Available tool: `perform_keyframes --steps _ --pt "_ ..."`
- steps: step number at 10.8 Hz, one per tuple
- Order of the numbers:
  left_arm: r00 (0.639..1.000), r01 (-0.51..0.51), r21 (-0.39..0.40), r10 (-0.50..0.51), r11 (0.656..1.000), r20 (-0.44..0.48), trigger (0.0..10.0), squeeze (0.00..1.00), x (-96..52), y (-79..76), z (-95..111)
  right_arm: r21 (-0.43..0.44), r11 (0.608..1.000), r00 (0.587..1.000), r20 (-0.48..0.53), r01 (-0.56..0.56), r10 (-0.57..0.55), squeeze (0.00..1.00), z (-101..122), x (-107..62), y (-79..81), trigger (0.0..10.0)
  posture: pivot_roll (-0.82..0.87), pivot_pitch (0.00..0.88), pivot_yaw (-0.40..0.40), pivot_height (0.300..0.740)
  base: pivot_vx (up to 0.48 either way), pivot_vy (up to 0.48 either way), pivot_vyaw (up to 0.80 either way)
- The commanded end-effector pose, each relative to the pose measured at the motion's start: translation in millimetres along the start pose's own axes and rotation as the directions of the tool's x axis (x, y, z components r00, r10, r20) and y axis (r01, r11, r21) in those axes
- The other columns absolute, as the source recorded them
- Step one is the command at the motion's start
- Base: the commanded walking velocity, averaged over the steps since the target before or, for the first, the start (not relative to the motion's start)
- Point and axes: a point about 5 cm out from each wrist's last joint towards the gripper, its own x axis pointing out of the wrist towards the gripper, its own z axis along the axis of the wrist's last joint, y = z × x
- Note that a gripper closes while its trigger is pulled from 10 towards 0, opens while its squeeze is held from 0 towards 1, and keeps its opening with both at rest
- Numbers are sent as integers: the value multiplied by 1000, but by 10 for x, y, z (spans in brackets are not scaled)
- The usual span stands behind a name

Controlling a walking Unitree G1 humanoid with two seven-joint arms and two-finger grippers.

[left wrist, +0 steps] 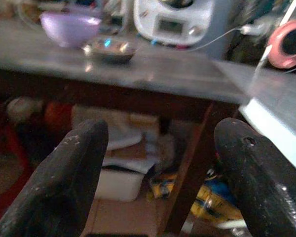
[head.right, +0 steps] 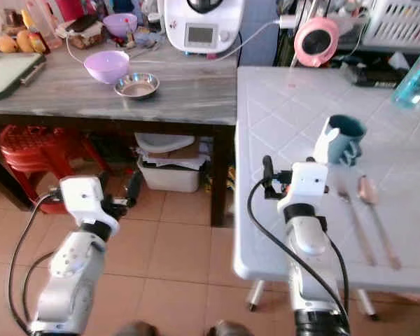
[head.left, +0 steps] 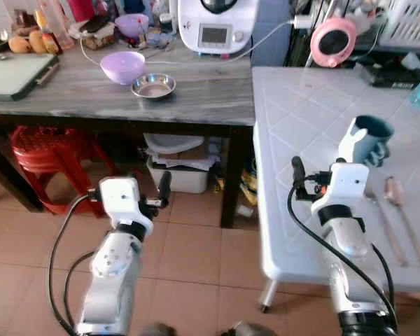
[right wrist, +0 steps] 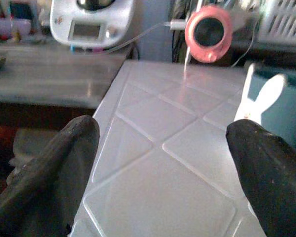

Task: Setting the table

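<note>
A teal mug (head.left: 372,138) with white rabbit ears stands on the white plastic table (head.left: 294,126). Beside it lie a spoon (head.left: 399,203) and a fork. On the grey wooden counter (head.left: 196,91) to the left sit a lilac bowl (head.left: 122,66) and a small steel dish (head.left: 153,86). My right gripper (right wrist: 163,163) is open above the near left part of the white table, with nothing between its fingers. My left gripper (left wrist: 158,168) is open too, held over the floor in front of the counter.
A white kitchen machine (head.left: 217,24) and a pink round device (head.left: 334,40) stand at the back. Under the counter are a red plastic stool (head.left: 49,157) and a white box (head.left: 178,171). A green cutting board (head.left: 14,73) lies on the counter's left end.
</note>
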Motion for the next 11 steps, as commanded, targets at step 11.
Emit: perform_keyframes --steps 11 --pt "1000 0 27 0 1000 -4 10000 0 -58 132 92 58 996 992 -93 -75 80 0 -53 66 155 10000 -20 115 2 740 0 -150 0"
